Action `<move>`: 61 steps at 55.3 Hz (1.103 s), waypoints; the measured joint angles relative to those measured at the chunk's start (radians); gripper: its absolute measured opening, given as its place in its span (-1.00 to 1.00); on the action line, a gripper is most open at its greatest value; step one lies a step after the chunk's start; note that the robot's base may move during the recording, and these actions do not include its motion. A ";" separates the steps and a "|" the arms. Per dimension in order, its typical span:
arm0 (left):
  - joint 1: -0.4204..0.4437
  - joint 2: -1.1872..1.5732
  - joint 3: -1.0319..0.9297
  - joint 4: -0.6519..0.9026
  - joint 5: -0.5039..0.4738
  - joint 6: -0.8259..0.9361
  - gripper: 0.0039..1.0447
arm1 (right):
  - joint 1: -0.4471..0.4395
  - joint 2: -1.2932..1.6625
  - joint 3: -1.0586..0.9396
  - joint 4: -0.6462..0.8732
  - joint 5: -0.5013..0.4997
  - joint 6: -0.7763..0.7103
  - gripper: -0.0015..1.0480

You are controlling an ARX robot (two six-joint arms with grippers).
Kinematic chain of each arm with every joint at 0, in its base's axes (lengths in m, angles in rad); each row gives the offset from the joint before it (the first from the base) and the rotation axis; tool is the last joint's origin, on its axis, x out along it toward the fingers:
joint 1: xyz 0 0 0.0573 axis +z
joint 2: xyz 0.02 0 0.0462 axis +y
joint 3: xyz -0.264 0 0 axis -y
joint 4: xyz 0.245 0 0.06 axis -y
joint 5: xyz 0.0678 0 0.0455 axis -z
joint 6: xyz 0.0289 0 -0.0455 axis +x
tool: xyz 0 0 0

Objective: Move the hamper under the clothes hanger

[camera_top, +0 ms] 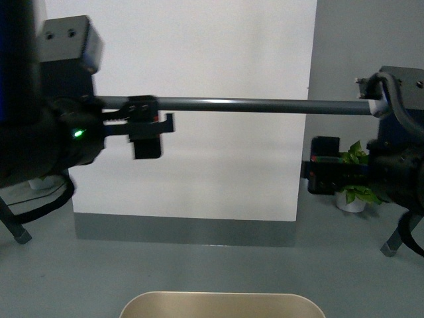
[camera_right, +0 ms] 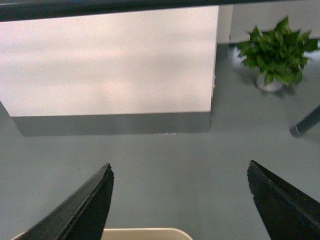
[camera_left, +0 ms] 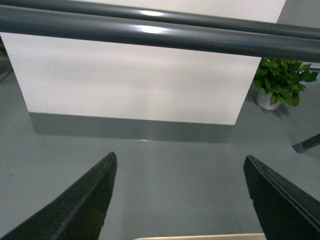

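The beige hamper [camera_top: 222,305] shows only its rounded rim at the bottom edge of the front view, on the grey floor. Its rim also shows in the left wrist view [camera_left: 200,236] and the right wrist view [camera_right: 140,233]. The clothes hanger's dark grey bar [camera_top: 265,105] runs across above it; it also shows in the left wrist view [camera_left: 160,37] and the right wrist view [camera_right: 100,6]. My left gripper [camera_top: 151,136] is open and empty, raised at the bar's height. My right gripper [camera_top: 318,173] is open and empty, lower, at the right.
A white panel [camera_top: 199,132] with a grey base stands behind the bar. A potted green plant [camera_top: 354,182] sits on the floor at the right. Rack legs [camera_top: 392,246] stand at the right and at the left [camera_top: 16,228].
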 joint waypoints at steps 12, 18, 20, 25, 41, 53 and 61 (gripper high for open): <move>0.087 -0.151 -0.291 0.130 0.053 0.035 -0.30 | -0.070 -0.128 -0.282 0.249 -0.051 -0.068 -0.14; 0.106 -0.209 -0.374 0.155 0.084 0.040 -0.57 | -0.087 -0.192 -0.358 0.268 -0.074 -0.074 -0.41; 0.114 -0.238 -0.412 0.165 0.096 0.041 -0.71 | -0.094 -0.220 -0.395 0.274 -0.085 -0.077 -0.55; 0.140 -0.300 -0.489 0.177 0.116 0.041 -0.96 | -0.111 -0.278 -0.469 0.279 -0.106 -0.080 -0.85; 0.193 -0.461 -0.651 0.179 0.169 0.045 -0.94 | -0.154 -0.452 -0.620 0.261 -0.144 -0.083 -0.96; 0.222 -0.574 -0.728 0.140 0.192 0.045 -0.94 | -0.214 -0.577 -0.695 0.207 -0.221 -0.083 -0.96; 0.274 -0.642 -0.762 0.105 0.261 0.048 -0.94 | -0.237 -0.603 -0.744 0.246 -0.221 -0.083 -0.96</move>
